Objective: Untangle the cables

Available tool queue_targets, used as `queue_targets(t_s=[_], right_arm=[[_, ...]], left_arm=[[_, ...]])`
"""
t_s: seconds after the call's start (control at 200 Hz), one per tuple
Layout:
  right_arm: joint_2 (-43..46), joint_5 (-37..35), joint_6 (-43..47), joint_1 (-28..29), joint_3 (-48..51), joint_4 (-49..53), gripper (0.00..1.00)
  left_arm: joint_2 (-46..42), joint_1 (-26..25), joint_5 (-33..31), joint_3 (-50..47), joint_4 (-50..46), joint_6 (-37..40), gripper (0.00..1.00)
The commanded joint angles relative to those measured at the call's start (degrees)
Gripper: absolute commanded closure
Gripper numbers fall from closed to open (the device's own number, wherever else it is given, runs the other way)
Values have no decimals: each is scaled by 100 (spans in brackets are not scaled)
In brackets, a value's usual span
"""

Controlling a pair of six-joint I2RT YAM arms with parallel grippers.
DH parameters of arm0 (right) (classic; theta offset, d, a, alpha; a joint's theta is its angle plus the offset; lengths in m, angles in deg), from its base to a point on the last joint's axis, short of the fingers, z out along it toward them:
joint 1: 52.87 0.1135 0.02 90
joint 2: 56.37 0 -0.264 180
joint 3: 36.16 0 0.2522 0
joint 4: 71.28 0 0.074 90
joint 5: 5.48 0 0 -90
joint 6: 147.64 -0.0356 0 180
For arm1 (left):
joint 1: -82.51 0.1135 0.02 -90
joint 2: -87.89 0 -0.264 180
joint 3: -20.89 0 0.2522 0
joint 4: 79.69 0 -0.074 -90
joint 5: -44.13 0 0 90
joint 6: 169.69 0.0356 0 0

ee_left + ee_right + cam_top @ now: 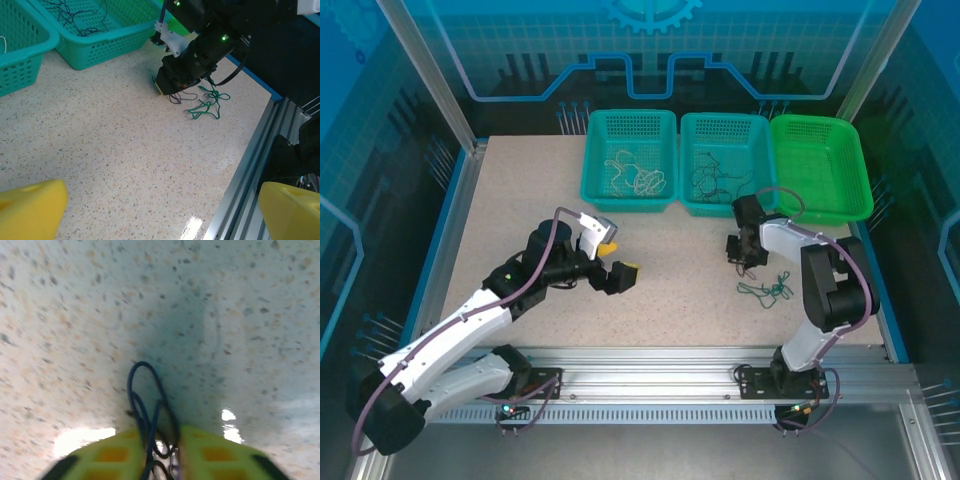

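Right end effector (167, 442) pinches the dark cable (142, 363) at lower centre; lift slowly off the green cable (204, 107). Left end effector (160, 210) gapes wide.

Side by side along the far edge of the bench (520, 200): left teal basket (632, 114), middle teal basket (724, 118), green basket (817, 121) by the right corner.

In my right wrist view, my yellow-green rubber pads (115, 455) are blurred and cut off by the bottom edge. The thin dark wire (142, 363) runs down between them and out of sight, so I cannot tell whether I pinch it. My left yellow foam pads (30, 210) are cropped at the bottom corners. From above, the fine wires (638, 178) in the teal plastic mesh baskets (632, 114) are too small to tell apart.
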Motion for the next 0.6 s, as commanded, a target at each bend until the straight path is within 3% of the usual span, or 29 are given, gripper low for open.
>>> queue_targets(t_s=[0.0, 0.04, 0.2, 0.465, 0.595], right_arm=[[159, 100, 121, 85, 4, -80, 94], [361, 225, 109, 84, 63, -122, 100], [1648, 826, -193, 107, 332, -349, 100], [3212, 1058, -541, 148, 156, -259, 100], [3738, 794, -679, 142, 38, -696, 100]], left_arm=[[-60, -55, -77, 141, 21, 39, 1], [-69, -57, -73, 140, 22, 37, 1], [-69, -73, -115, 142, 55, 11, 1], [-38, -143, 310, 120, 458, -124, 1], [-86, -206, 498, 71, 756, -229, 1]])
